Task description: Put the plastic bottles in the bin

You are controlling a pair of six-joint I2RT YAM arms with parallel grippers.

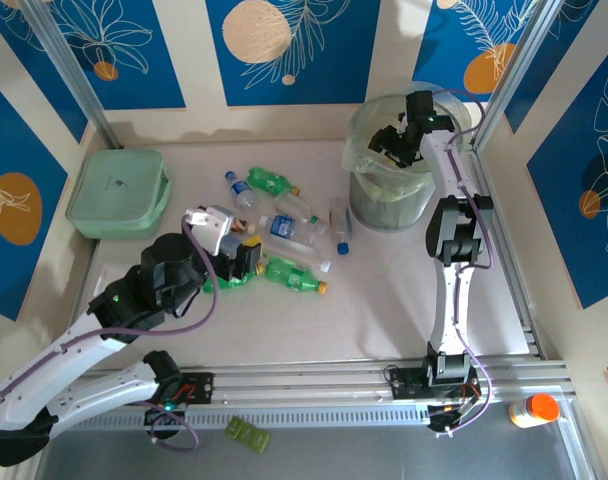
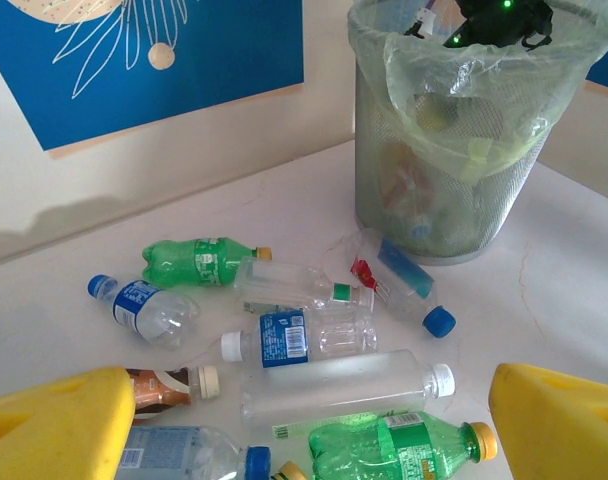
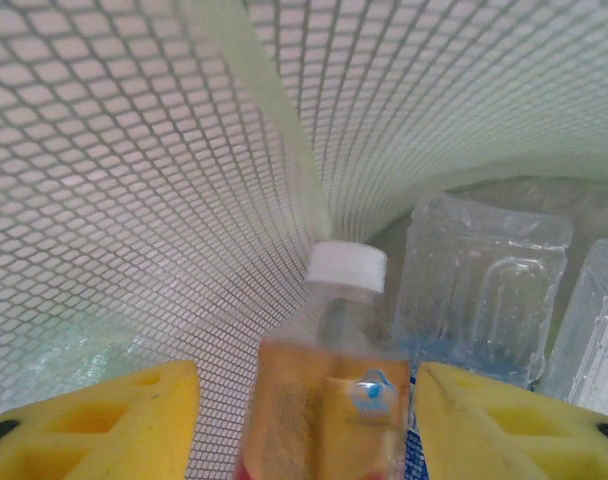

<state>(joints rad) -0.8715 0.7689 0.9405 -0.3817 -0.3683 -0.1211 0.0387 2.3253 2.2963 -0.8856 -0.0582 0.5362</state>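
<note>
Reaching into the bin (image 2: 434, 200) at the far right corner of the bench (image 1: 384, 300) with the right claw (image 3: 306, 390), spread either side of a white-capped, amber-tinted bottle (image 3: 329, 335) and apparently loose on one flank. Looks like the drop: open fully, release onto the ribbed clear bottles (image 3: 484, 285) below, then lift straight up, steering clear of the thin greenish liner (image 2: 464, 80) and the wire mesh. Hovering the left claw (image 2: 309, 420), spread wide and empty, over the heap of bottles (image 2: 304, 340) mid-bench. Next, pick the green bottle (image 2: 394, 445) nearest: soft, crushed, slippery plastic, so pinch across the label, not the tapered neck or hard cap.
</note>
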